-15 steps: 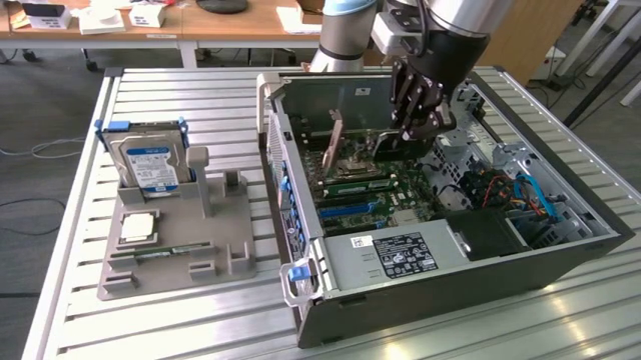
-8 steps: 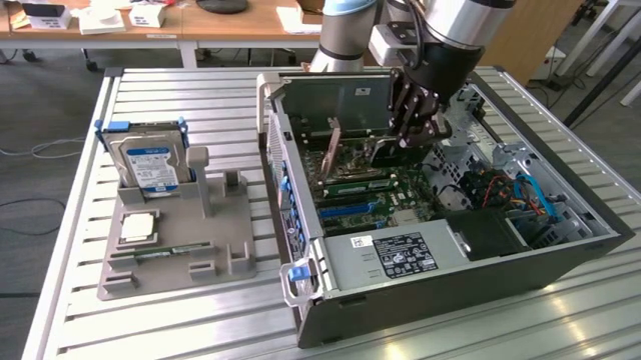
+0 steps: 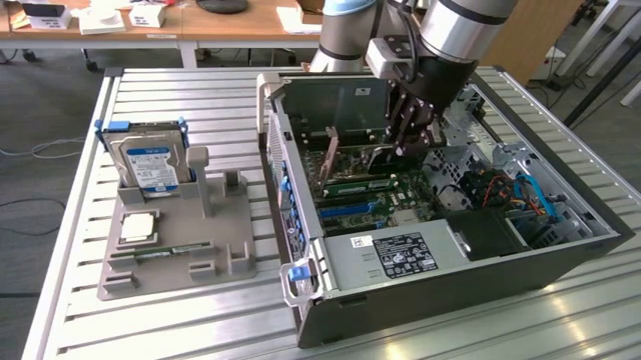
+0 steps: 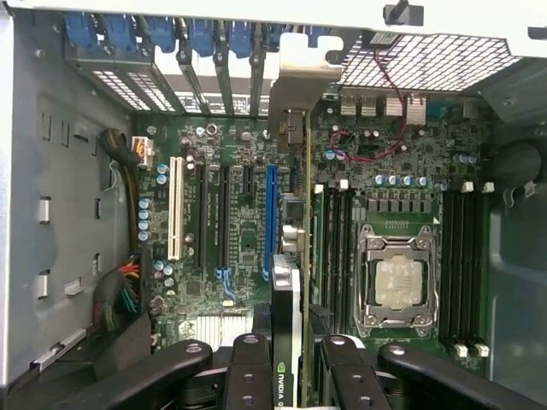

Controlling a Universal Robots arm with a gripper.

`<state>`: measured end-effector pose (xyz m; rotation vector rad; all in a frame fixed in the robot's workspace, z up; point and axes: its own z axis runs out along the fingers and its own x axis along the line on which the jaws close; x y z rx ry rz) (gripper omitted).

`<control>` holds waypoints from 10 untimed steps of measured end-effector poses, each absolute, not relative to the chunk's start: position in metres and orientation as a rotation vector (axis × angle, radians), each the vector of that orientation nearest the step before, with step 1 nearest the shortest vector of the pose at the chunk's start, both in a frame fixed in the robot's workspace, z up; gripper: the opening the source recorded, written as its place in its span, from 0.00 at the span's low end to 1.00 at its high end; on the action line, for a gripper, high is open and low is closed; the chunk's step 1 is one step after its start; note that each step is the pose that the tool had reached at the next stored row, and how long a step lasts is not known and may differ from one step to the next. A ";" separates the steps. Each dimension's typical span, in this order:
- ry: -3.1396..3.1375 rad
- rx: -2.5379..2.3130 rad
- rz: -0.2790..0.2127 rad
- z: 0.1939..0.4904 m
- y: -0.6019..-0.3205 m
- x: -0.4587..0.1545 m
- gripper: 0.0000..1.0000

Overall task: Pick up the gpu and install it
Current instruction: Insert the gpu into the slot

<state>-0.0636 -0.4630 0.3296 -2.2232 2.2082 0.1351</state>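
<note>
While the gpu (image 4: 285, 307) is clamped edge-on in the gripper (image 4: 291, 346), it should be kept upright, aligned along the blue slot (image 4: 270, 213), and seated evenly.

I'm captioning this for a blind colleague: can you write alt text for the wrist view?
The gripper holds the gpu edge-on over the motherboard inside an open computer case. A CPU socket lies nearby.
</note>
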 end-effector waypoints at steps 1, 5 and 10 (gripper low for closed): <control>2.209 -2.223 0.136 0.328 -0.463 -0.064 0.27; 2.210 -2.225 0.139 0.321 -0.463 -0.064 0.27; 2.212 -2.226 0.143 0.311 -0.463 -0.064 0.27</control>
